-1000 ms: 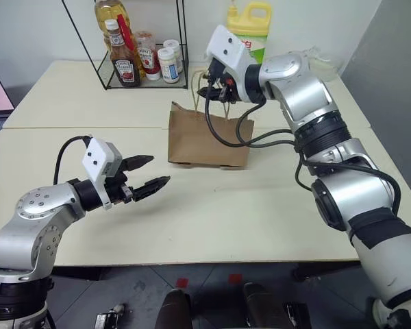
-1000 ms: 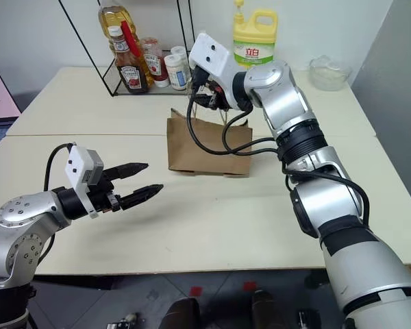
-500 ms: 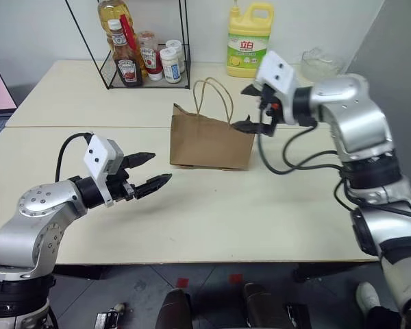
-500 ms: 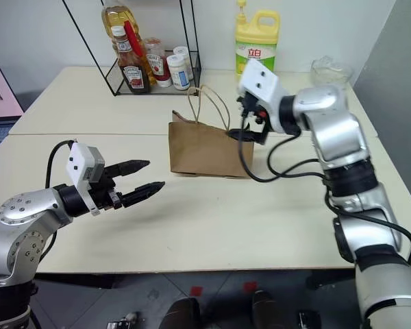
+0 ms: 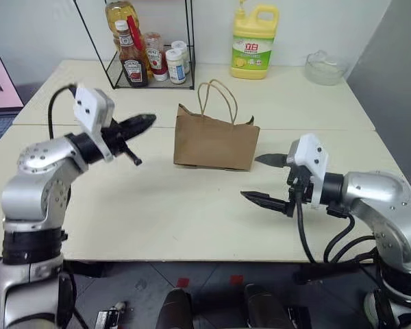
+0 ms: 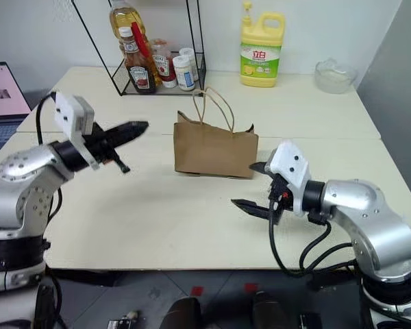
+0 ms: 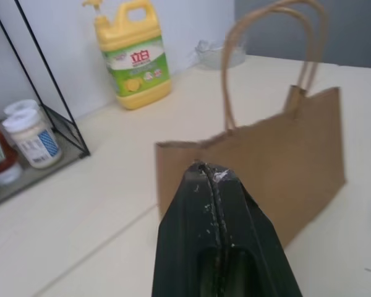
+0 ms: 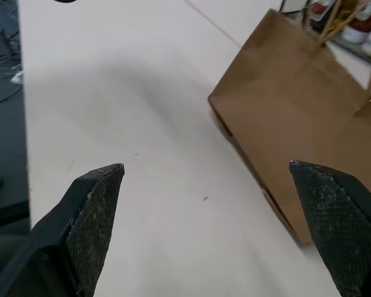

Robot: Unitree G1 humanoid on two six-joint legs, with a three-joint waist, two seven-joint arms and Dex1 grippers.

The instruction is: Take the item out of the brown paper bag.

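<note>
Kraft-brown paper bag (image 5: 216, 142) stands upright near the middle of the cream table (image 5: 192, 219), its long side running across the table from the robot's left to right, its mouth facing up and its two tan cord handles (image 5: 217, 101) looping above the rim. Its top edge is creased and uneven. The bag's inside cannot be seen, so whether the small bottle is in there cannot be told.

Left gripper (image 5: 141, 122) is raised off the table to the left of the bag, apart from it, pointing level toward the bag's left end; its two black fingers are pressed together with nothing between them. Right gripper (image 5: 266, 180) is held well above the table just in front of the bag's right end, its fingers spread wide and empty, one fingertip (image 5: 266, 160) near the bag's right edge without touching it.

Behind the bag, a yellow detergent jug (image 5: 251, 43) stands at the far edge, a clear glass bowl (image 5: 323, 67) to its right, and a black wire rack (image 5: 149, 58) with a ketchup bottle (image 5: 131, 60) to its left.
</note>
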